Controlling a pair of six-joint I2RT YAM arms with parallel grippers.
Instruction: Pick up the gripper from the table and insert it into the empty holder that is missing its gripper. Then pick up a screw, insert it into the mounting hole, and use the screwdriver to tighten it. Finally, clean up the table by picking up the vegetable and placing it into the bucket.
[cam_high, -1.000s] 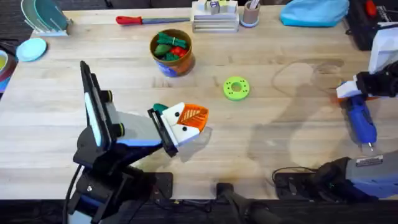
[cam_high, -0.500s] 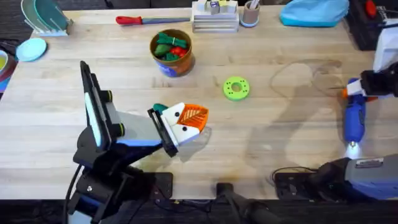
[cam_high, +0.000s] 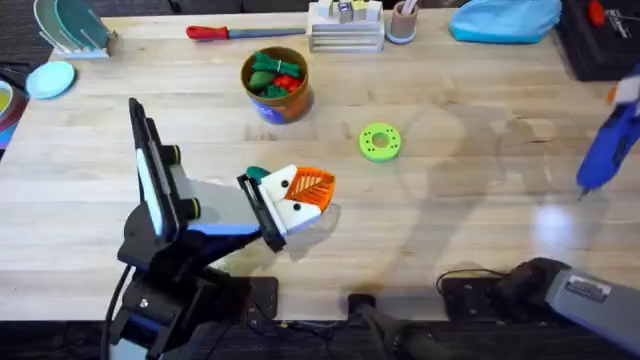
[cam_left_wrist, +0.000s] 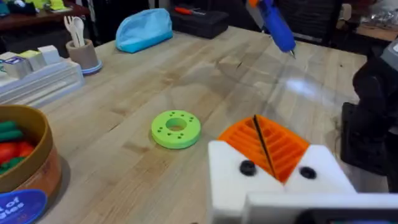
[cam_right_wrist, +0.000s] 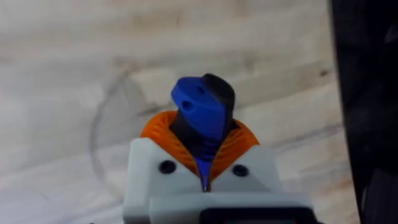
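The blue screwdriver (cam_high: 605, 155) hangs tilted above the table's right edge, bit pointing down; it is also in the air far off in the left wrist view (cam_left_wrist: 273, 25). My right gripper (cam_right_wrist: 204, 146) is shut on the screwdriver's (cam_right_wrist: 200, 109) blue body, orange pads on both sides. My left gripper (cam_high: 305, 190) rests low over the table middle, its orange tips (cam_left_wrist: 267, 146) shut together on nothing. The dark teal vegetable (cam_high: 257, 174) lies right beside its white block. The bucket (cam_high: 275, 82) stands behind, holding green and red toys. The loose gripper, empty holder and screw are out of view.
A green ring with an open centre (cam_high: 380, 141) lies right of the left gripper. Along the back edge are a red-handled file (cam_high: 230, 32), a stack of trays (cam_high: 345, 30), a cup (cam_high: 402, 22) and a blue pouch (cam_high: 505, 20).
My right gripper has raised the blue screwdriver off the table and carried it up and to the right edge. The left arm has not moved.
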